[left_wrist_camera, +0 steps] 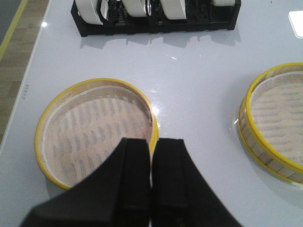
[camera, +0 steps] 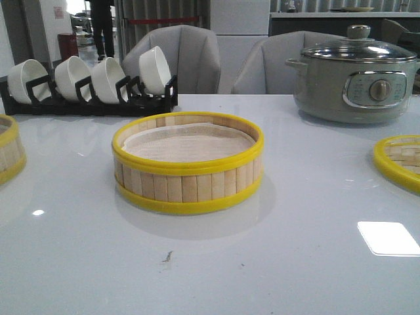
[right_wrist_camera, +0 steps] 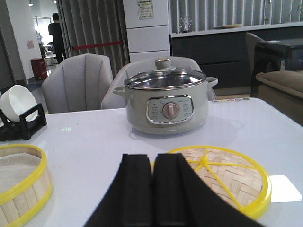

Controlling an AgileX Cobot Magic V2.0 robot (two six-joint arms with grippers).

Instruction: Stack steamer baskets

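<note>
Bamboo baskets: light, stiff, slick rims; pinch wall. Left gripper, right gripper closed, empty.

Only the two claws show. The left claw, at the bottom centre of its wrist view, is matte black, with two broad, flat-faced fingers that widen downward into curved shoulders. The right claw, bottom centre of its own view, has the same matte black, blocky, rounded-edged fingers.
</note>
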